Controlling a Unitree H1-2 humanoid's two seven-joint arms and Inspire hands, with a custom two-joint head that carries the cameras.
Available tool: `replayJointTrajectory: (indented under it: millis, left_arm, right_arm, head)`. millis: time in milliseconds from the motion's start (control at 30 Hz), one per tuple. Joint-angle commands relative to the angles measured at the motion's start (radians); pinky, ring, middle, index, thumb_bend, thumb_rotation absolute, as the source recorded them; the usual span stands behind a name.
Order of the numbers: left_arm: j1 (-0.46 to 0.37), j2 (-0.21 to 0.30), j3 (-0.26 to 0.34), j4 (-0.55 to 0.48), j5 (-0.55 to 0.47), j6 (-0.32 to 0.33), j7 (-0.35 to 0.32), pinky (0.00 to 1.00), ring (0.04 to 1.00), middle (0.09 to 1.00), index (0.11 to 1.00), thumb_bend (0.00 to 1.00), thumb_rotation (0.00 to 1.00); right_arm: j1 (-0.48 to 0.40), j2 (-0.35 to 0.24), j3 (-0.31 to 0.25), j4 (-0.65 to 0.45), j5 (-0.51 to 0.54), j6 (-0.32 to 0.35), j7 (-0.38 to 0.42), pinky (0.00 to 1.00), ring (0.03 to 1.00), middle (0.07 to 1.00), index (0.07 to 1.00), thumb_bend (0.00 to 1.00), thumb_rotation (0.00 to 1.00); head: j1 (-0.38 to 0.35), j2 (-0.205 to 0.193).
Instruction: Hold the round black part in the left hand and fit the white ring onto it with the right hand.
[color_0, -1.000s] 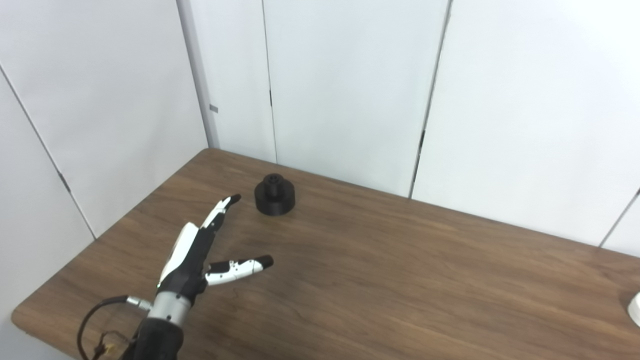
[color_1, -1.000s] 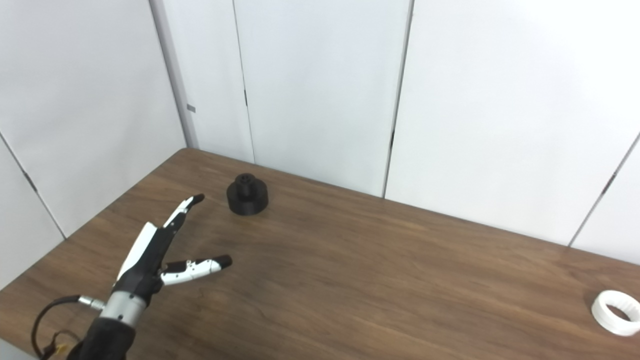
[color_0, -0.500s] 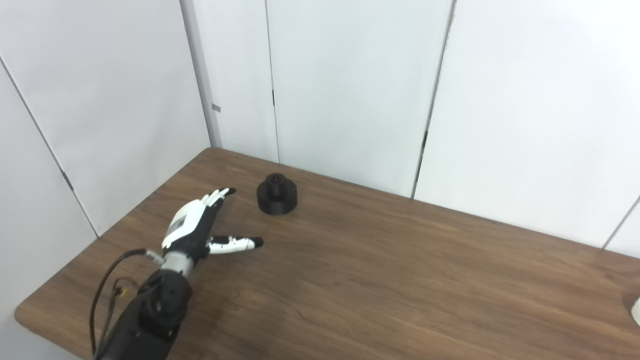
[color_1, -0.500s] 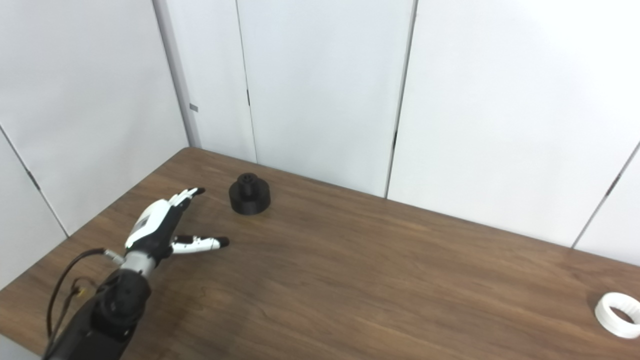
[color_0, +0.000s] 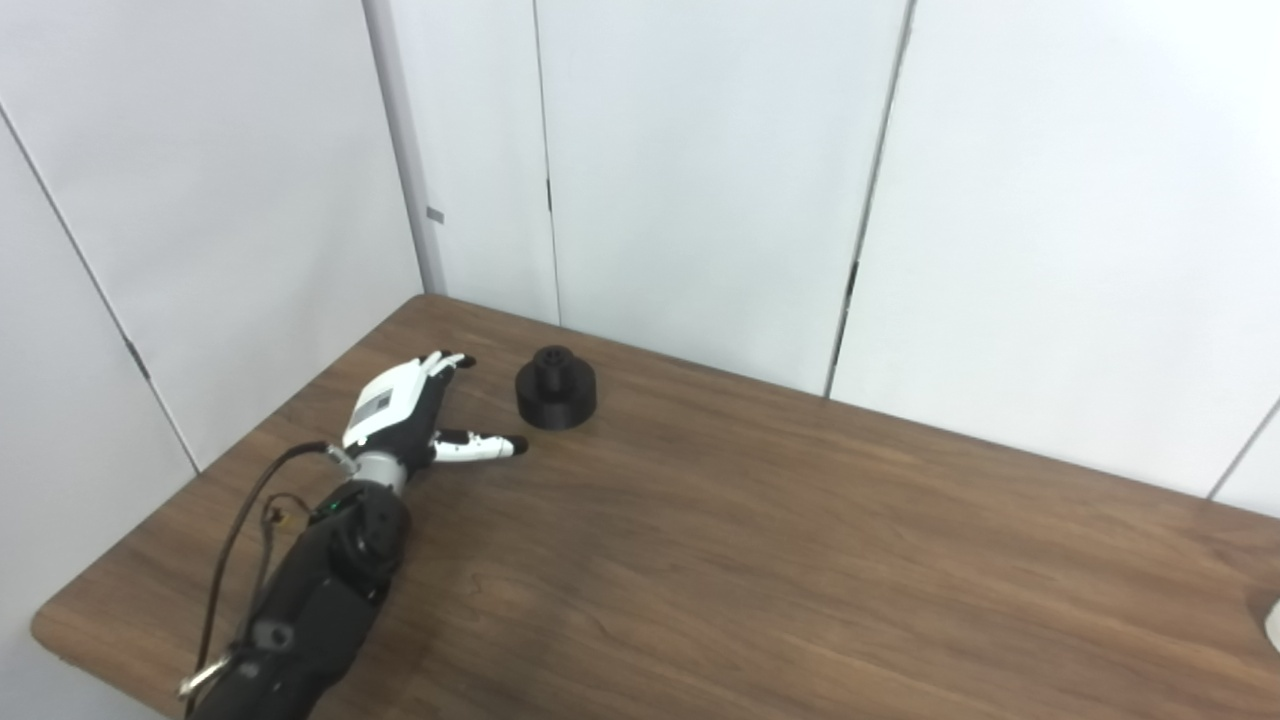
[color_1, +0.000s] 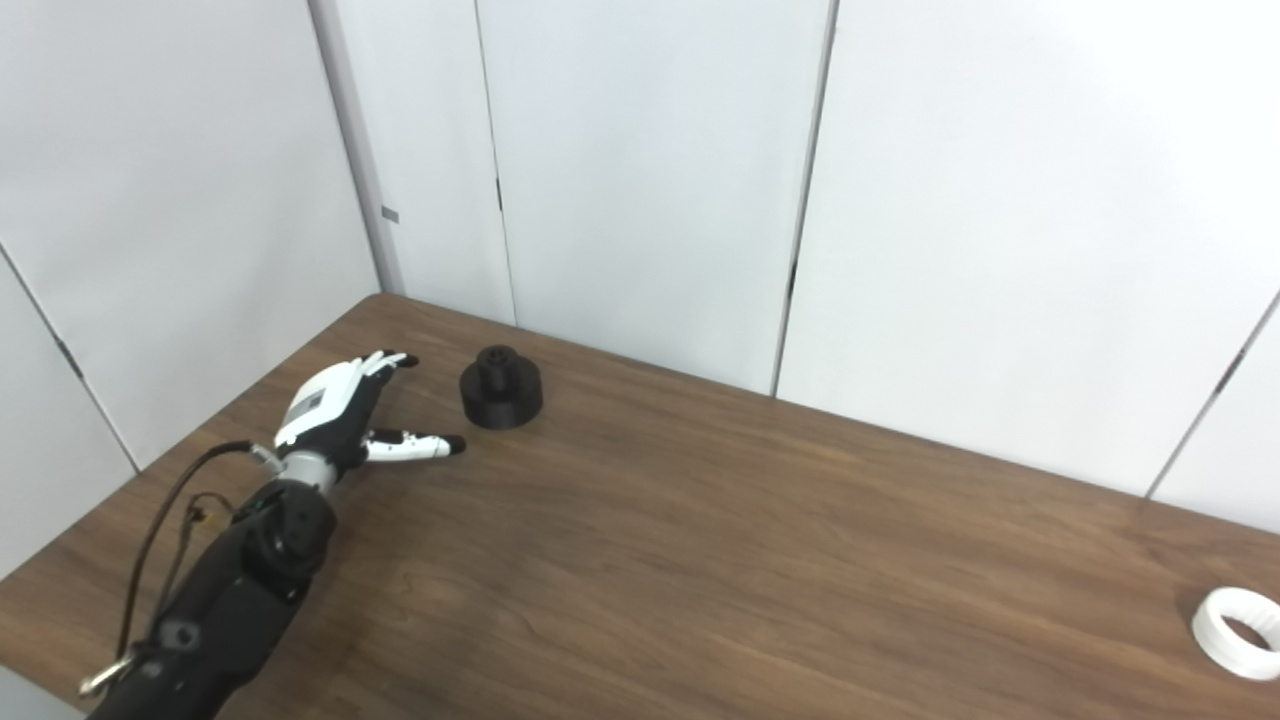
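A brown wooden bench (color_0: 760, 560) stood against white wall panels (color_0: 700, 170). The left robot hand (color_0: 405, 410) reached over it with fingers spread, holding nothing, just beside the round black part (color_0: 556, 387) but apart from it. The white ring (color_1: 1238, 620) lay far right, near the bench edge.

Looks like a robot lab or test cell. Plain white panels (color_0: 700, 180) with dark seams filling the upper frame, closing in behind and at left. A bare wood-grain table (color_0: 760, 560) across the lower frame. Exposed cable (color_0: 240, 530) looping off a black robot arm (color_0: 310, 600) at lower left. No household furnishings, only test parts.
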Motion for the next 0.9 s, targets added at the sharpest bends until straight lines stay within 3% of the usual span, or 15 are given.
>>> replayJointTrajectory:
  millis: [0,467,867]
  left_arm:
    - [-0.073,0.034,-0.002,-0.005,0.006,0.003,0.029,1.00,1.000,0.965,0.883,1.00,0.48]
    - [-0.210,0.027,-0.086,0.157,-0.001,0.020,0.025,1.00,0.998,0.945,0.863,1.00,0.46]
    - [-0.248,0.028,-0.130,0.241,-0.015,0.047,0.029,1.00,1.000,0.951,0.860,1.00,0.46]
  right_arm:
    - [-0.010,0.004,0.000,-0.044,-0.004,-0.022,-0.013,1.00,1.000,0.983,0.945,0.57,1.00]
    - [-0.001,0.011,0.003,-0.045,-0.021,-0.042,-0.009,1.00,1.000,0.979,0.946,0.55,1.00]
    - [-0.001,0.011,0.004,-0.052,-0.016,-0.034,-0.007,1.00,1.000,0.982,0.953,0.55,1.00]
  head:
    - [-0.004,0.000]
    - [-0.017,0.004]
    - [-0.018,0.008]
